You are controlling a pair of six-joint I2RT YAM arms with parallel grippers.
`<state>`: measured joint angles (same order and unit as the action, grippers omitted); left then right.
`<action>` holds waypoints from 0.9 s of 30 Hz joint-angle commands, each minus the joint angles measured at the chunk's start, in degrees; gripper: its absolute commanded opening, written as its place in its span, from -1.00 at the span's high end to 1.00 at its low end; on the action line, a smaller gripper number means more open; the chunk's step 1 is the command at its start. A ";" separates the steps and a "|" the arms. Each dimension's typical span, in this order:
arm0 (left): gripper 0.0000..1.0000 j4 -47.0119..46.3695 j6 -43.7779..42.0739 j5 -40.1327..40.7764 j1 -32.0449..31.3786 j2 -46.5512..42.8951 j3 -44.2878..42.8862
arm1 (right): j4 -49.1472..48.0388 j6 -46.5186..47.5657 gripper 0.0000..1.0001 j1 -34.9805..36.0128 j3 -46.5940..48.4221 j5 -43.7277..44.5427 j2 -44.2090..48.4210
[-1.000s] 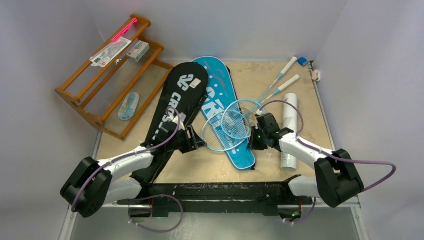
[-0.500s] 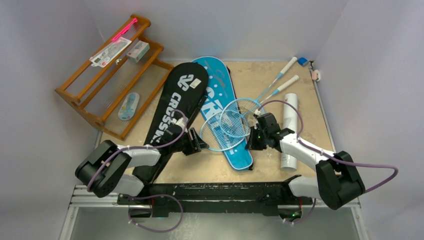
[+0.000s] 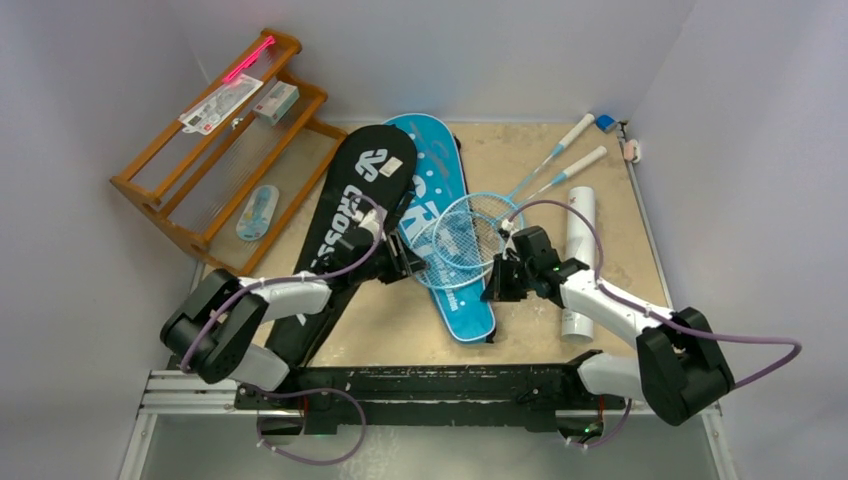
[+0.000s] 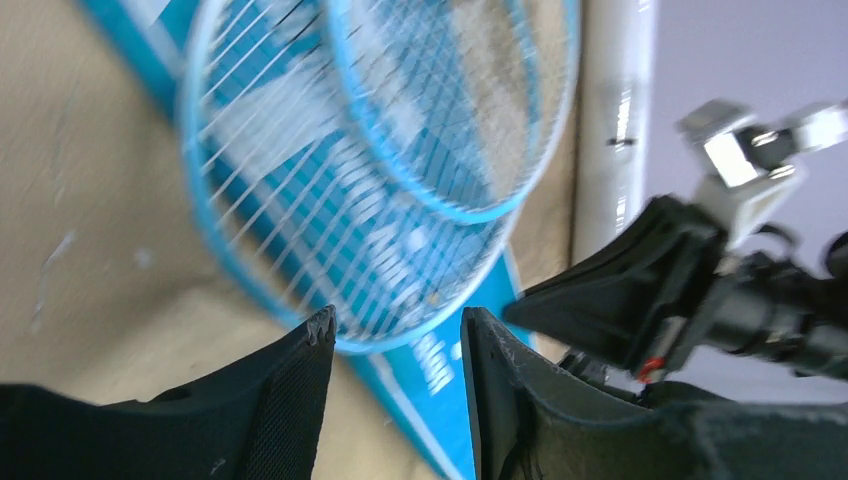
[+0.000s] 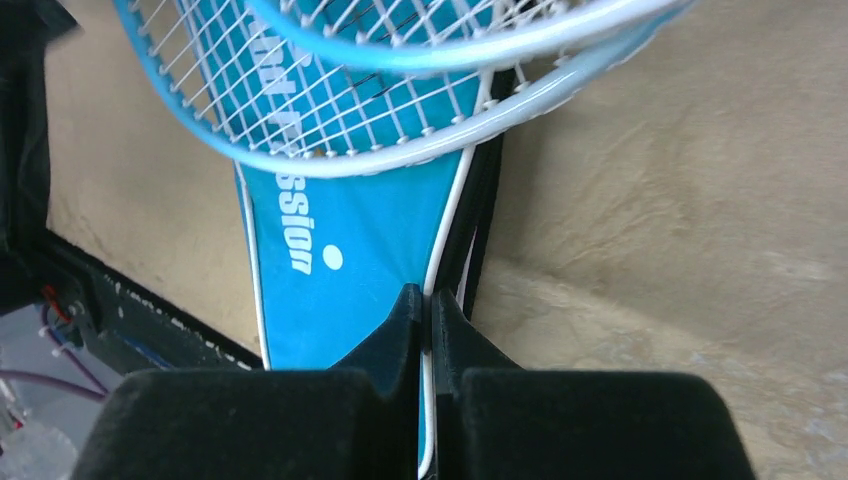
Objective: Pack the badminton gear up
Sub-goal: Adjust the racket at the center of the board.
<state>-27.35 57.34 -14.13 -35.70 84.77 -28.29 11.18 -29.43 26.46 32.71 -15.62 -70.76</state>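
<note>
Two light-blue rackets [image 3: 470, 232] lie crossed, their heads on the blue cover [image 3: 445, 290], handles pointing to the far right. The black "CROSSWAY" cover [image 3: 345, 215] lies left of it. A white tube [image 3: 579, 262] lies at the right. My left gripper [image 3: 405, 262] is open; in its wrist view [image 4: 395, 330] the lower racket's rim [image 4: 300, 315] sits between the fingertips. My right gripper [image 3: 497, 280] is shut on the blue cover's white-piped edge [image 5: 452, 250], as its wrist view [image 5: 430, 300] shows. I see no shuttlecocks and no black racket.
A wooden rack [image 3: 160, 190] with packaged items and a pink stick [image 3: 250, 58] stands at the far left. Small objects [image 3: 604, 122] sit in the far right corner. Walls close in on three sides. The arms' base rail [image 3: 420, 385] runs along the near edge.
My left gripper has moved away from me and right, up to the racket heads. My right gripper has shifted left with the blue cover, whose near end has swung left. The rackets shifted slightly.
</note>
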 commanded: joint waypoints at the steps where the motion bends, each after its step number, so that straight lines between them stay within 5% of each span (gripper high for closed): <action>1: 0.06 4.43 -3.73 1.40 -0.07 -4.93 -6.43 | -3.99 0.79 1.00 2.89 -0.10 -6.86 0.84; 9: 0.05 14.85 -6.04 2.15 -0.12 -5.59 -10.80 | -5.58 -0.35 1.00 7.02 2.04 -13.74 4.87; 16: -0.01 23.66 -5.92 12.36 -0.02 -16.45 -5.36 | 1.85 -0.27 1.00 7.03 6.67 -10.92 10.71; 27: -0.13 16.31 3.05 11.06 0.28 -16.17 4.16 | 16.65 -3.56 1.00 7.03 4.66 -6.93 22.90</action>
<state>-5.93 55.37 -3.09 -35.64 66.61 -27.62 21.17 -30.74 33.06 37.45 -22.74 -51.75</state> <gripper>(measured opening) 0.564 0.012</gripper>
